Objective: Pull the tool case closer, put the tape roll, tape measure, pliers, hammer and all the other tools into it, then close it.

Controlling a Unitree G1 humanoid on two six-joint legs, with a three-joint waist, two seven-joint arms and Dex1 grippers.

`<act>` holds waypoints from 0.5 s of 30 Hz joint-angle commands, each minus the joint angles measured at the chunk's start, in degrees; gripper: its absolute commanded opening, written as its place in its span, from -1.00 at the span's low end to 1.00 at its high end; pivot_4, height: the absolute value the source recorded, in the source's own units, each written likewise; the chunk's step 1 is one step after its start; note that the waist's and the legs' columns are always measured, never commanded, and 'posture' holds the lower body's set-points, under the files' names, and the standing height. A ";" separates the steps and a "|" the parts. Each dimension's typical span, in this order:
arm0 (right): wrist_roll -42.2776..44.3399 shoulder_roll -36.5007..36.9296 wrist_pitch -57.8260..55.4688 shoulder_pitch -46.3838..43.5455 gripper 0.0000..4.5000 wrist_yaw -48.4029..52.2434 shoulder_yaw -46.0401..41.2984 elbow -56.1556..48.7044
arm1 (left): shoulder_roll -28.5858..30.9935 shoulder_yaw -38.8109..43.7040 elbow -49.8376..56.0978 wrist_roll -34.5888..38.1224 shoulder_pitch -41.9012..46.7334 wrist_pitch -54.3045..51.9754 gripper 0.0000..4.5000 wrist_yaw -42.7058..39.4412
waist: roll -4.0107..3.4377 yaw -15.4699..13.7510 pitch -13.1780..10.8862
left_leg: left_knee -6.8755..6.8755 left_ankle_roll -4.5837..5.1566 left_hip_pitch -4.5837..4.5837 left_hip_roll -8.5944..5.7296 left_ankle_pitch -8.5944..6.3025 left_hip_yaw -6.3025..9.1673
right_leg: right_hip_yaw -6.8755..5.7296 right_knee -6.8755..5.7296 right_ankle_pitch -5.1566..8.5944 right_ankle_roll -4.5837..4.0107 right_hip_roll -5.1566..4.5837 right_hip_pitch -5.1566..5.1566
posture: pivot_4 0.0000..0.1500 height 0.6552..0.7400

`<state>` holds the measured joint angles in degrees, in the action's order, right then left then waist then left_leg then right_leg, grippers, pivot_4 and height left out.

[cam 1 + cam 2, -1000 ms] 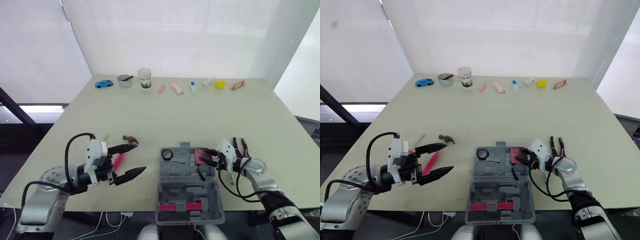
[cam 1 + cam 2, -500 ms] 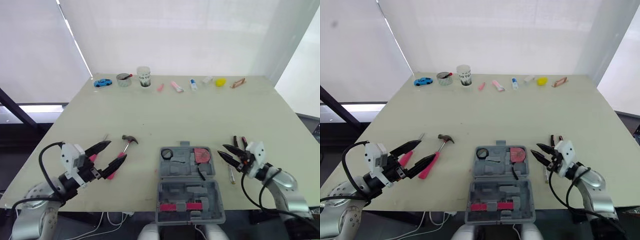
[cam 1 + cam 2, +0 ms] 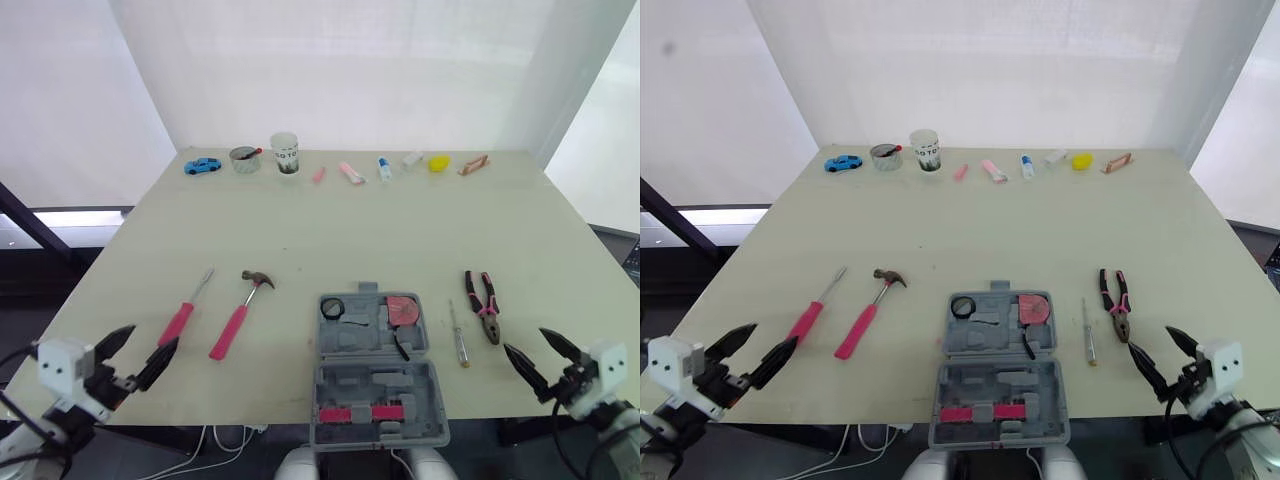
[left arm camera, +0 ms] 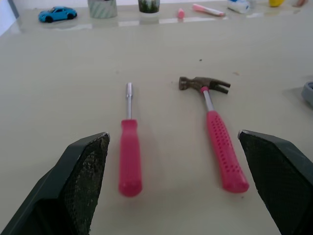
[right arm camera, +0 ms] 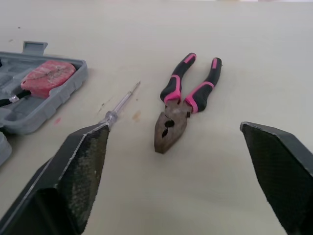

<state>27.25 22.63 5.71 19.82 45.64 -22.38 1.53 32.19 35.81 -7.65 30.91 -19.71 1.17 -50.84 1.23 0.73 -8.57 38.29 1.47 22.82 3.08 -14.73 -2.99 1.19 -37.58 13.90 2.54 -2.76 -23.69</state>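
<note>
The grey tool case [image 3: 377, 372] lies open at the table's front edge. In its far half sit a black tape roll [image 3: 333, 308] and a red tape measure [image 3: 404, 308]. Left of the case lie a pink-handled hammer [image 3: 240, 311] and a pink screwdriver [image 3: 185, 315]. To its right are a thin screwdriver [image 3: 457, 335] and pink-handled pliers [image 3: 483, 303]. My left gripper [image 3: 152, 338] hangs open over the table's front left corner, facing the screwdriver [image 4: 129, 156] and hammer [image 4: 215, 128]. My right gripper [image 3: 524, 341] is open at the front right, short of the pliers [image 5: 186, 105], holding nothing.
Along the far edge stand a blue toy car [image 3: 204, 165], a small bowl [image 3: 245, 160], a paper cup [image 3: 285, 154], a yellow object [image 3: 438, 163] and several small items. Bare tabletop [image 3: 350, 230] spans the middle.
My right gripper has opened, left the red tape measure in the case and moved out to the right of the case. My left gripper has drawn back from above the hammer and screwdriver.
</note>
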 commanded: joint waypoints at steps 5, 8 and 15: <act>3.57 -2.03 3.16 5.57 0.97 0.47 -4.58 -0.22 | -0.77 2.04 -6.61 -0.80 -3.02 4.87 1.00 -0.92 | -0.01 0.04 -0.01 | -0.09 -0.22 0.00 0.05 -0.13 0.02 | -0.04 0.06 0.02 -0.03 -0.36 -0.04 | 1.00 1.00; 4.82 -3.19 3.95 7.76 0.97 1.28 -5.80 0.93 | -1.19 2.05 -8.24 -0.66 -4.19 6.05 1.00 -1.17 | -0.02 0.03 -0.01 | -0.15 -0.27 0.02 0.06 -0.17 0.04 | -0.05 0.12 0.05 -0.07 -0.41 -0.05 | 1.00 1.00; 4.79 -3.87 5.94 9.85 0.97 2.14 -6.25 2.53 | -1.71 1.84 -9.70 -0.15 -5.09 7.72 1.00 -1.22 | -0.07 0.05 -0.03 | -0.29 -0.31 0.07 0.10 -0.18 0.15 | -0.16 0.23 0.09 -0.12 -0.70 -0.07 | 1.00 1.00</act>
<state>31.36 18.71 10.18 28.97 47.33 -27.04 4.40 30.24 36.03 -17.51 30.46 -24.14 7.60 -51.75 1.16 0.79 -8.60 37.98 1.16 22.89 3.18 -14.91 -2.84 0.97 -37.33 13.99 2.42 -3.52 -23.76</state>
